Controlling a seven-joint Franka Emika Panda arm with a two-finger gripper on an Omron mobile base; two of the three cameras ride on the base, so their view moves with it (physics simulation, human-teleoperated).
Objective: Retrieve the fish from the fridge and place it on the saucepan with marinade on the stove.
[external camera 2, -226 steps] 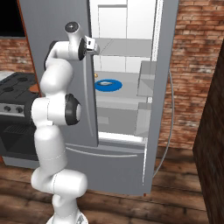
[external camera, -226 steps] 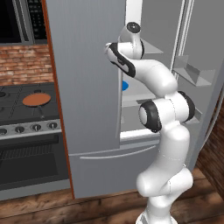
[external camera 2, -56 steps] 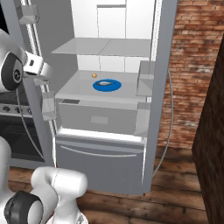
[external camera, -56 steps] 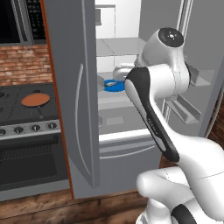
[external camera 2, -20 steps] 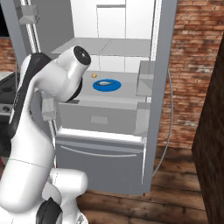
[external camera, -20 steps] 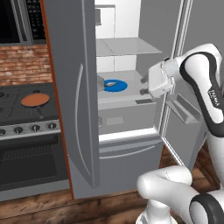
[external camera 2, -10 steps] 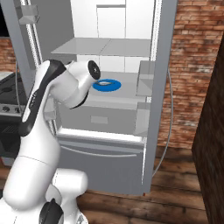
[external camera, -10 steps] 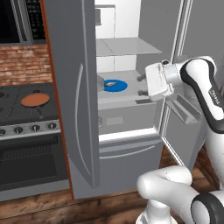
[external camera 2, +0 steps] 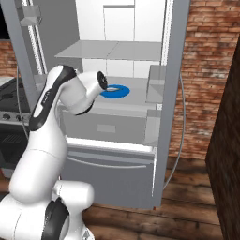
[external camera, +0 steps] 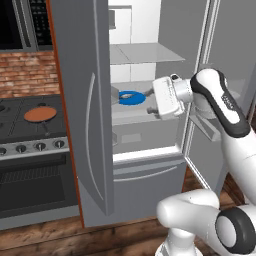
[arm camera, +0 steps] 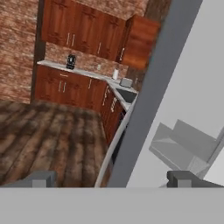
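- Fish (external camera 2: 112, 88): judged to be the pale sliver across the blue plate (external camera: 131, 98), though it was too small to tell for certain. It lay on the middle shelf of the fridge (external camera: 84, 130) and had not been lifted.
- Fridge: both doors stood open, the left door between the shelf and the stove (external camera: 30, 132).
- Gripper (external camera: 149, 102): my fingers were spread wide with nothing between them, still out in front of the plate and short of it, not touching it.
- Change noted: over the last second my hand had travelled from near the right door leftward into the opening, closing on the plate. The fingers had stayed fully apart throughout.
- Meaning: I judged the reach to be still under way, with the grasp yet to come. The hand camera faced the door edge and the room beyond, so the fingers probably still needed turning towards the fish.
- Saucepan (external camera: 40, 115): on the stove, well apart from the fridge shelf, its marinade (external camera: 39, 114) a bare reddish disc awaiting the fish.
- Risk: the slim fish lay flat on the plate, so a pinch could slip or shove the plate.
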